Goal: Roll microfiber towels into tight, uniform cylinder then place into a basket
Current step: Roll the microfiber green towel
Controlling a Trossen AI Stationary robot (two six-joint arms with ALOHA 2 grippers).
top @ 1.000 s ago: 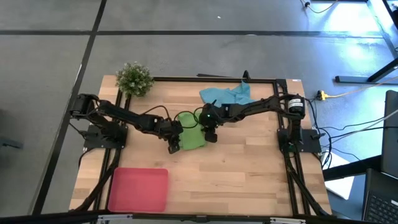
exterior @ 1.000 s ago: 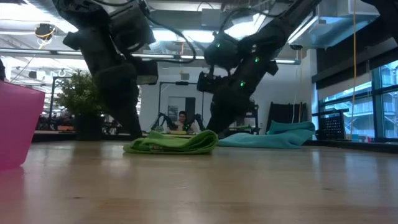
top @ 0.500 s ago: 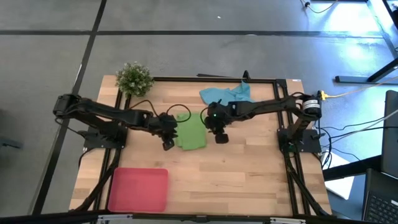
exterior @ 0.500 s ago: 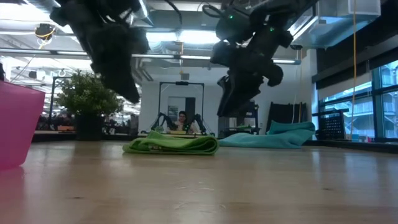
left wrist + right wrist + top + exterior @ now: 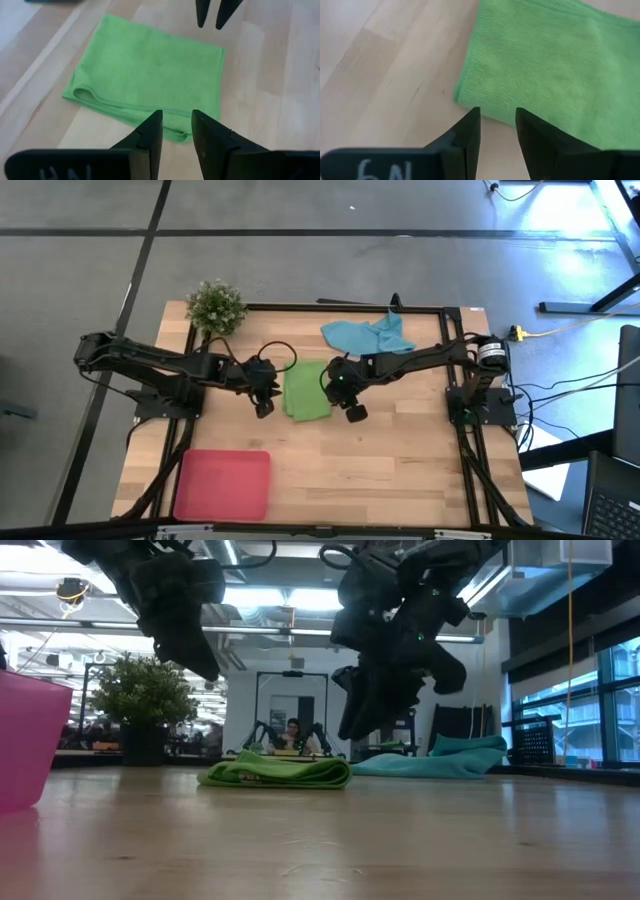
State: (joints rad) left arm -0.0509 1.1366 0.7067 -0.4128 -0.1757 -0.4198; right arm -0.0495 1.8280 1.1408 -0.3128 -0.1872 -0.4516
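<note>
High view shows the green towel (image 5: 306, 390) folded flat mid-bench, between the left hand (image 5: 263, 409) and right hand (image 5: 355, 413). Both hover slightly parted, gripping nothing, probably ready to roll it.

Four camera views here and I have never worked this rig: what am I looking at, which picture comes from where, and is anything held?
Two dark robot arms work at a wooden table. The overhead picture shows everything: the left end effector and the right end effector sit either side of a folded lime green towel. A crumpled light blue towel lies at the far edge, well to the right of a small plant. The pinkish-red basket waits at the near left corner.

The table-level picture looks across the wood; both arms hang above the green towel there. The other two pictures come from wrist cameras, each looking past its own arm's dark fingers at that towel. Both pairs stand slightly apart, holding nothing.
</note>
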